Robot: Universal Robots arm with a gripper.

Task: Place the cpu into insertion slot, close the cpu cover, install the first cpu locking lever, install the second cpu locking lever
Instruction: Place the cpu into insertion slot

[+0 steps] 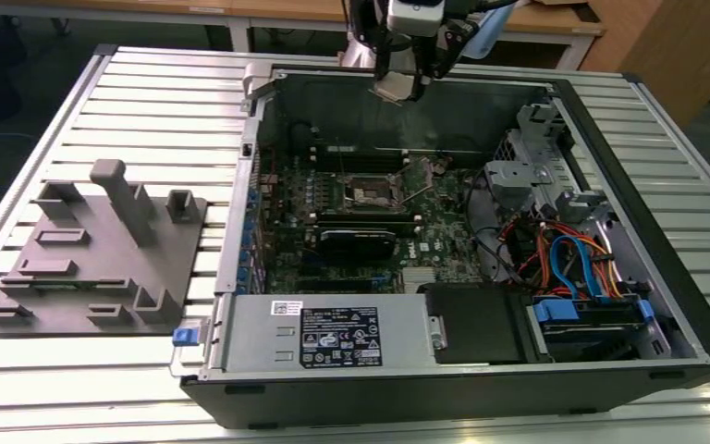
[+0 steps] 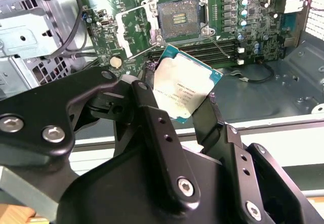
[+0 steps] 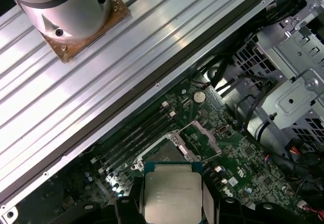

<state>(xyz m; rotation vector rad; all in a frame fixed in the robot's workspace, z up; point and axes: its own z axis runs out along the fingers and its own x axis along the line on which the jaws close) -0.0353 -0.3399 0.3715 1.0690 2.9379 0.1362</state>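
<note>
The tool (image 2: 179, 98) is closed on the cpu (image 2: 185, 89), gripping it by two opposite edges. In the second wrist view its black fingers (image 2: 148, 113) press the chip's sides, and the chip hangs tilted with its silver-tan top towards the camera.

The same view looks past the chip to the insertion slot (image 2: 180, 15) on the green motherboard (image 2: 253, 26). The slot is bare and dark, and the cpu cover (image 2: 127, 26) is swung open just beside it. The cpu is well apart from the slot, up in the air.

In the first wrist view the cpu (image 3: 171, 196) shows squarely between the fingers (image 3: 209, 199) of the tool (image 3: 172, 203), and it hides most of the slot behind it. This view also takes in a round grey column (image 3: 61, 3) on a square plate, standing on the ribbed metal surface (image 3: 152, 57).

The exterior view gives the wider layout. The tool (image 1: 401, 87) hangs over the far wall of the open computer case (image 1: 330, 388), and the insertion slot (image 1: 373, 192) lies well below and nearer the camera. The case rests on the slatted surface (image 1: 145, 92), and a grey fixture block (image 1: 96, 250) sits towards the exterior view's left.
</note>
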